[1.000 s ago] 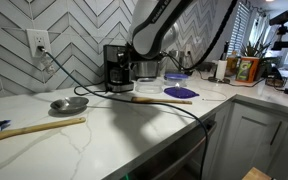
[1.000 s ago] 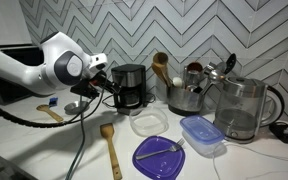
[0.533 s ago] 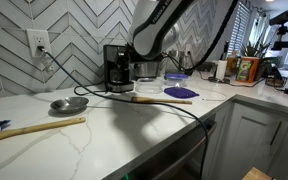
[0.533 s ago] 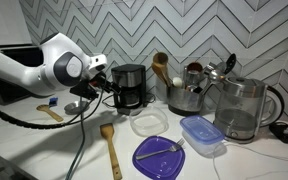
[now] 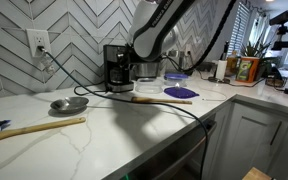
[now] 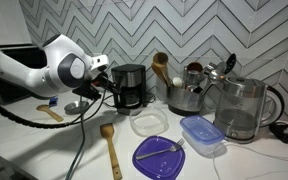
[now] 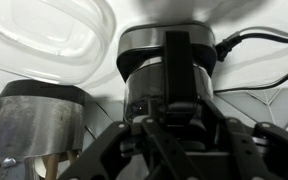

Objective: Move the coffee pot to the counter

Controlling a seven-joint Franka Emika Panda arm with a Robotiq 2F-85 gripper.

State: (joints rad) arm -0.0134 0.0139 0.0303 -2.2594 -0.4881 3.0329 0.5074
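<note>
The white, grey-veined countertop [image 5: 104,140] runs beneath a herringbone-tiled wall [image 5: 79,25]. At its back edge the coffee pot [image 7: 169,60] sits in the coffee machine [image 5: 115,60]. The claw [image 7: 177,122] is spread apart, its fingers on either side of the pot's handle.

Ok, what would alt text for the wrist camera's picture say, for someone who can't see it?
Close-up from the robot's wrist: a small dark glass coffee pot with a black handle fills the centre, the robot's hand close up to it. A steel utensil holder stands left of it, a clear plastic container above.
</note>
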